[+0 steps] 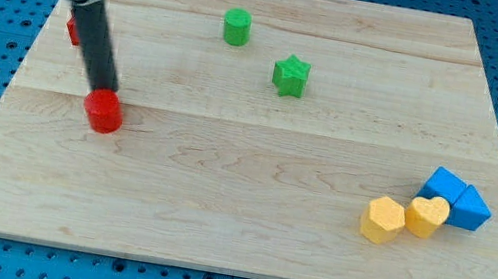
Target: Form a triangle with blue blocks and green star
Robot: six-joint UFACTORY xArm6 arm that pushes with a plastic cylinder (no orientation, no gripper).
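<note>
Yellow hexagon block (382, 221): nearest the view's bottom, at the right, touching the yellow heart block (428, 216).
Blue blocks: two, a blue cube (442, 183) and a blue wedge-like block (470, 208), touching each other just right of the heart.
Green star (291, 76): upper middle of the bench (216, 215), well apart from the blue pair.
Green cylinder (236, 27): up-left of the star.
My tip (101, 92): at the top edge of the red cylinder (103, 112), at the view's left.
Red block (74, 30): partly hidden behind my rod.
Gripper: I carry none, only the rod.
</note>
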